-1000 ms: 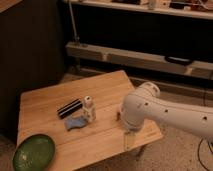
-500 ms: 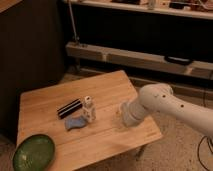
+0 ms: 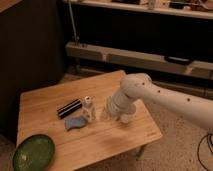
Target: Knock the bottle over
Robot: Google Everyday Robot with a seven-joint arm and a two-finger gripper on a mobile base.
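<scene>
Wooden table (image 3: 137, 131) | bottle (image 3: 89, 108) upright | end effector (image 3: 107, 114) just beside it, grip state: cannot tell

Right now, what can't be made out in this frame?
Camera view:
- Gripper, just right of the bottle: mostly hidden by the wrist.
- Gap between gripper and bottle: visible, but exact size unclear.
- Bottle label: too small to read.
- Arm: cut off by right edge.
</scene>
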